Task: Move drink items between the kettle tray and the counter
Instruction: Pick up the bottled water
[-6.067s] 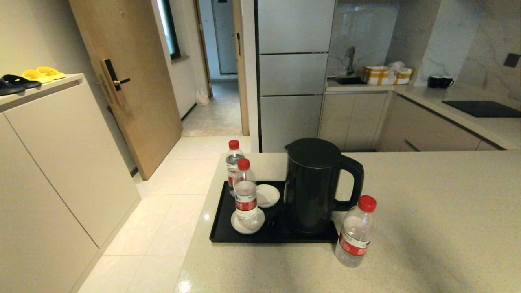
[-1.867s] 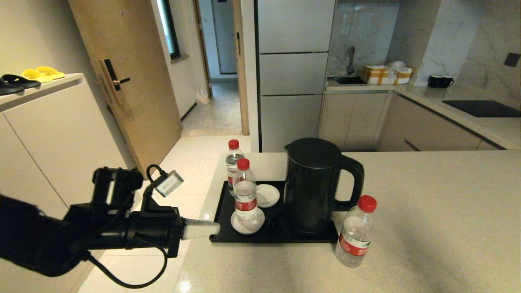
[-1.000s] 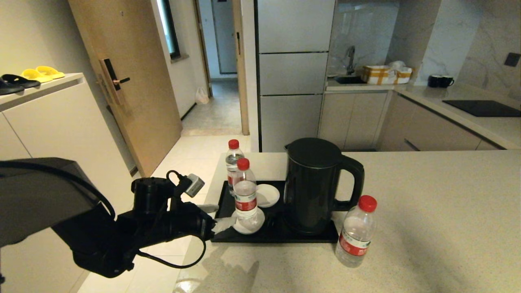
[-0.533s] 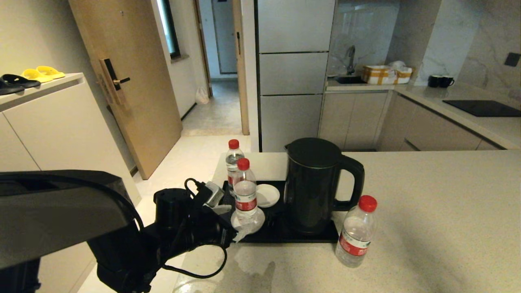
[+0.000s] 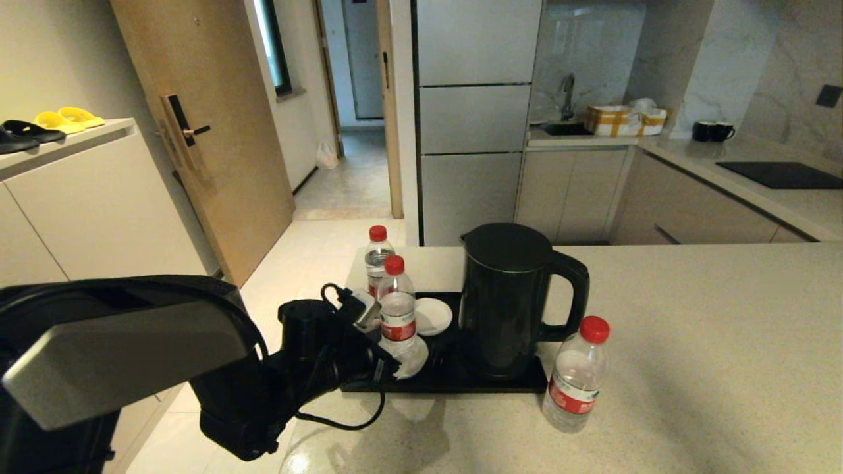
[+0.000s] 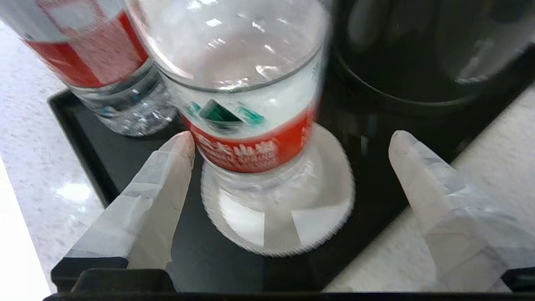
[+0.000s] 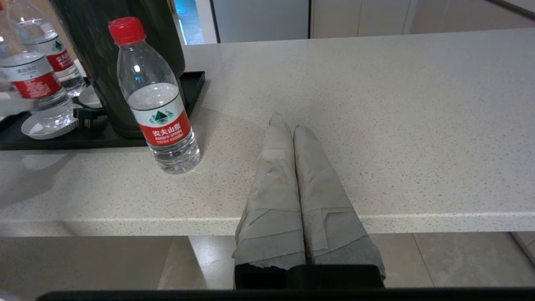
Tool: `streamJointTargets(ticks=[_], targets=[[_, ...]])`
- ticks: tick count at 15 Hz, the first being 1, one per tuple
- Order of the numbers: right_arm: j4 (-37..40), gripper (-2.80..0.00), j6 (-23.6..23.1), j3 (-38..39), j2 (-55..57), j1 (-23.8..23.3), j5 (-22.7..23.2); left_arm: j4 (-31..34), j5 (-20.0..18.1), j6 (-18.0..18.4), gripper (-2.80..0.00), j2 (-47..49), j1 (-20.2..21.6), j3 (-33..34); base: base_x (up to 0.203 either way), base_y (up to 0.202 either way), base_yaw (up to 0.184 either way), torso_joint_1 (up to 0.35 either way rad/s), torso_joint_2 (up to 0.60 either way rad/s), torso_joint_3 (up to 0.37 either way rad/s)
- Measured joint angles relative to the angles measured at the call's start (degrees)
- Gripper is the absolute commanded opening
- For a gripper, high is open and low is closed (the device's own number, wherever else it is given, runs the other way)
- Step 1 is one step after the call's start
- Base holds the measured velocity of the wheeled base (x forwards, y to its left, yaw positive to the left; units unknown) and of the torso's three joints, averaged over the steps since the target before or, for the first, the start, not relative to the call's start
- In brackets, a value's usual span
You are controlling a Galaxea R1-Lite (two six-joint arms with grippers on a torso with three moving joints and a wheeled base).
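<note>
Left claw (image 6: 292,142) stands spread wide at the near left corner of the tray (image 5: 355,342), one fingertip (image 6: 179,146) just beside the label of the front bottle (image 5: 397,309), the other finger well clear on the kettle side; nothing is clamped. Largest first: counter (image 5: 691,342), broad and speckled, carries the tray near its left edge. Black kettle (image 5: 507,299) sits on the tray's right part. Front bottle stands upright on a small white dish (image 6: 317,209) on the tray; a second bottle (image 5: 377,260) stands behind it at the tray's far left corner, and a third bottle (image 5: 576,375) stands off the tray on the counter, just past its near right corner. Step in hand, as I judge it: pre-grasp on the front bottle for transfer to the counter. Next move calls for pushing forward until the body sits between both fingers, closing on the label band, and lifting straight up so the dish stays put and the neighbouring bottle and kettle go untouched. Right claw (image 7: 292,129) is parked pressed together at the counter's near edge. Labels: red-and-white band, green mountain mark, Chinese characters 农夫山泉, and beneath them "NONGFU SPRING".
</note>
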Motion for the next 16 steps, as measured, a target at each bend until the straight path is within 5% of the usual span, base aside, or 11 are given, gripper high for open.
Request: streamJointTargets(ticks=[9, 16], targets=[[0.0, -2.80, 0.0, 0.0, 0.0, 0.0, 0.0, 3.2, 0.8, 6.3, 0.00, 2.8, 0.9, -7.8, 0.000, 0.000, 0.000, 0.000, 0.00, 0.000], [0.0, -2.80, 0.0, 0.0, 0.0, 0.0, 0.0, 3.1, 3.1, 6.6, 0.00, 5.0, 1.2, -12.1, 0.000, 0.000, 0.000, 0.000, 0.00, 0.000]])
